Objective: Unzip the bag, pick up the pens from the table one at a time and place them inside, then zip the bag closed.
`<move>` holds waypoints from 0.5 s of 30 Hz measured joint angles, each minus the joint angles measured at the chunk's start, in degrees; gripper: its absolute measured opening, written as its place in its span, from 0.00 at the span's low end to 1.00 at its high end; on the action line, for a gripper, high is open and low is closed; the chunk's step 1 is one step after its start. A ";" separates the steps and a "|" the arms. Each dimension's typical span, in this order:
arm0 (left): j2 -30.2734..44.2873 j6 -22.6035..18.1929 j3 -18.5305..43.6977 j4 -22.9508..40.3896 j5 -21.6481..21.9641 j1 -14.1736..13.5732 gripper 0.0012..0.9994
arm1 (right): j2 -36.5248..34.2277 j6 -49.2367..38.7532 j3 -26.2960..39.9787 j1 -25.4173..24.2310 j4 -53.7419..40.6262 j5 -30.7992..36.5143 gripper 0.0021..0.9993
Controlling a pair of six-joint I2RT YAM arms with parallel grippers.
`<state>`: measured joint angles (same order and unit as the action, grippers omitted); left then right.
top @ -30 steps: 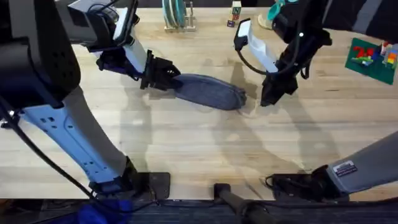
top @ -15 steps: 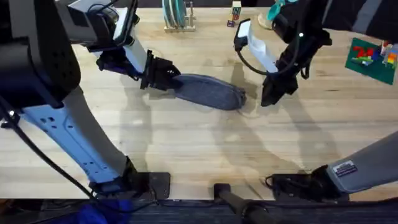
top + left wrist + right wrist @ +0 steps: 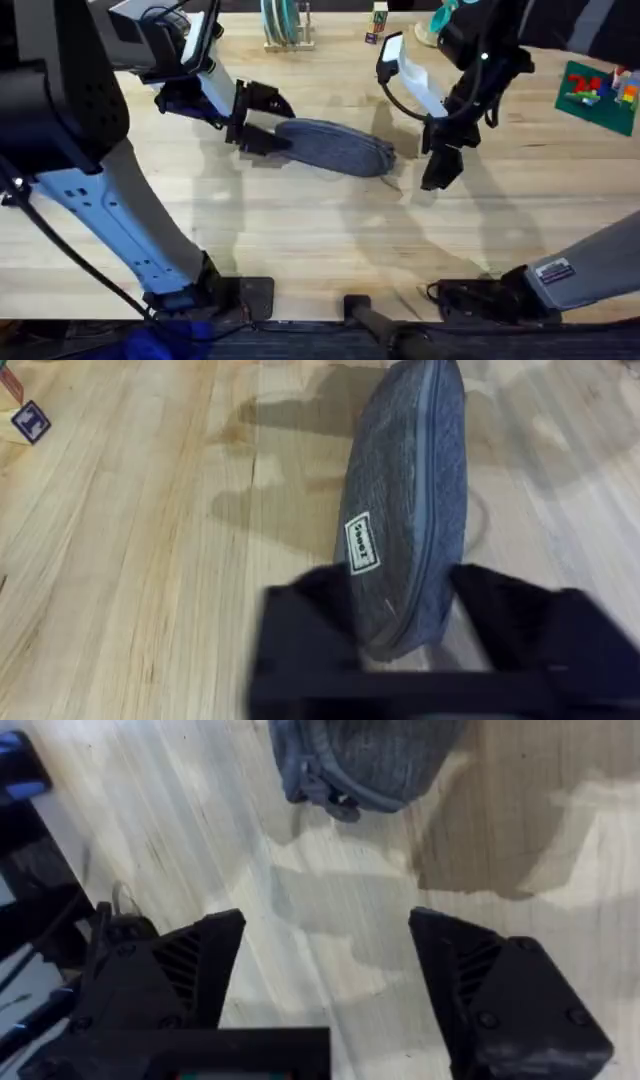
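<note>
Both pincers stood wide: the left gripper (image 3: 262, 120) had its fingers spread around the left end of the bag (image 3: 335, 146) without pressing it, and the right gripper (image 3: 436, 172) hung open just beside the right end, holding nothing. One bag lay on the table (image 3: 300, 240) with its zipper shut along the top, so what was inside could not be seen. Compared with half a second before, the left fingers had opened off the bag's end, and the right gripper had opened in place beside it.

bright overhead light (soft shadows)
</note>
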<state>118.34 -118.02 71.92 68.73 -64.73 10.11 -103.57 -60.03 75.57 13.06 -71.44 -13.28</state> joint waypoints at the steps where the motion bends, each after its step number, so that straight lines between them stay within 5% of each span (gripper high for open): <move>1: 0.00 0.00 0.00 -0.01 -0.02 0.00 0.73 | 0.00 0.02 0.00 -0.01 0.03 0.00 1.00; 3: 0.00 0.00 0.00 0.04 -0.04 0.00 0.96 | 0.00 0.02 0.00 -0.02 0.09 0.00 1.00; 4: 0.00 0.00 0.00 -0.01 -0.03 0.00 0.99 | 0.00 0.01 0.00 -0.01 0.07 -0.01 1.00; 15: 0.00 0.00 0.00 -1.00 -0.04 0.00 0.99 | 0.00 0.02 0.00 0.00 0.07 0.00 1.00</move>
<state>118.34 -118.02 71.92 67.73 -64.77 10.11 -103.57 -60.01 75.57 13.06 -71.37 -13.28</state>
